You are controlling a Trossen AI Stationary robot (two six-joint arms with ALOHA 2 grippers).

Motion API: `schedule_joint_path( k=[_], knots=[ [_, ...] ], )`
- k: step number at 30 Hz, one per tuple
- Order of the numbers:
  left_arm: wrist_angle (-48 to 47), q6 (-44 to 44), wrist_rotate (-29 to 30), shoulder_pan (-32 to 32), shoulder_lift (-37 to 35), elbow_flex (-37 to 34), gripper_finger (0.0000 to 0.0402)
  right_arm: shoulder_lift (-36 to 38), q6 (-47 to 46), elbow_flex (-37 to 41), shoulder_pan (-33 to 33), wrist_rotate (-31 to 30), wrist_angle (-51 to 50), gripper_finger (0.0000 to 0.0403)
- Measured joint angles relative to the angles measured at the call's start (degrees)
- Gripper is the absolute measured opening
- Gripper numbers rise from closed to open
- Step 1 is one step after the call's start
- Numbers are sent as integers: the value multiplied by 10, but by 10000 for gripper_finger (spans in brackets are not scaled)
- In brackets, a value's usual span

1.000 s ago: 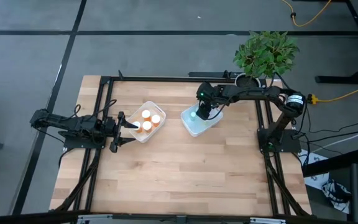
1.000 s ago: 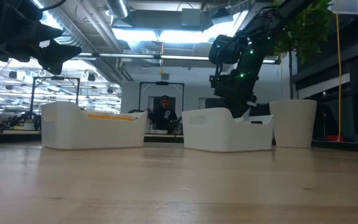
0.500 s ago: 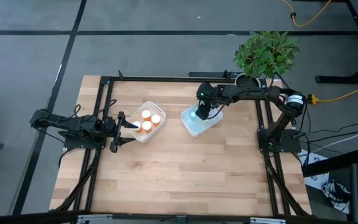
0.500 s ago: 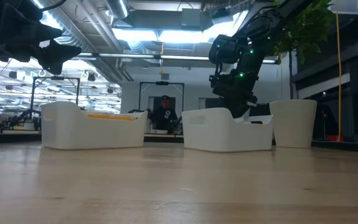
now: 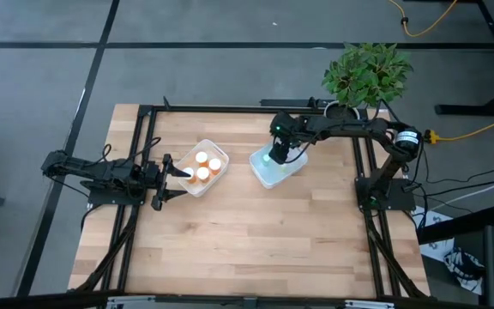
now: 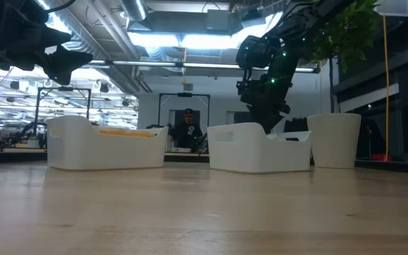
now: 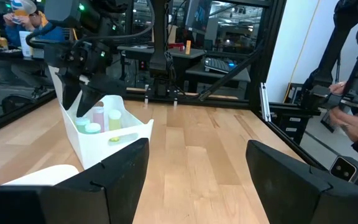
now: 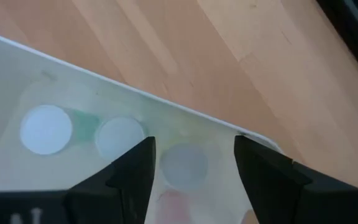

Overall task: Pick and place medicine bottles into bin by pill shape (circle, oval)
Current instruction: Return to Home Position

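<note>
Right pincer (image 8: 194, 149) lifted slightly, spread, empty over upright medicine bottles (image 8: 121, 137) in right bin (image 6: 253, 152), left pincer (image 7: 197, 146) spread.

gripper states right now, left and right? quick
Left gripper: open, holding nothing.
Right gripper: open, holding nothing, over the right bin.

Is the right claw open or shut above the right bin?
Open. The right wrist view shows the right claw with fingers apart, gripping nothing, over capped bottles in the white bin.
</note>
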State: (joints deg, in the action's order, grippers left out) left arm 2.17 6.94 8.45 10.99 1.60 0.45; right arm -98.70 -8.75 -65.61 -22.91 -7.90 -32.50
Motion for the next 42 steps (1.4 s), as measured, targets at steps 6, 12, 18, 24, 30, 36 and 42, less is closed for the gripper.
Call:
schedule_joint_path(
  k=[6, 12, 18, 24, 30, 36, 42],
  knots=[
    [0, 0, 0, 0, 0, 0, 263, 0, -10, -28, 3, 0, -37, 219],
    [0, 0, 0, 0, 0, 0, 263, 6, -31, -60, 9, 0, -78, 219],
    [0, 0, 0, 0, 0, 0, 263, 48, -77, -79, 40, 0, -123, 219],
    [0, 0, 0, 0, 0, 0, 263, 115, -100, -79, 110, 22, -167, 219],
    [0, 0, 0, 0, 0, 0, 263, 166, -118, -68, 211, 4, -145, 219],
    [0, 0, 0, 0, 0, 0, 263, 207, -115, -8, 315, -83, -35, 219],
    [0, 0, 0, 0, 0, 0, 263, 262, -57, 90, 361, -100, 135, 218]
  ],
)
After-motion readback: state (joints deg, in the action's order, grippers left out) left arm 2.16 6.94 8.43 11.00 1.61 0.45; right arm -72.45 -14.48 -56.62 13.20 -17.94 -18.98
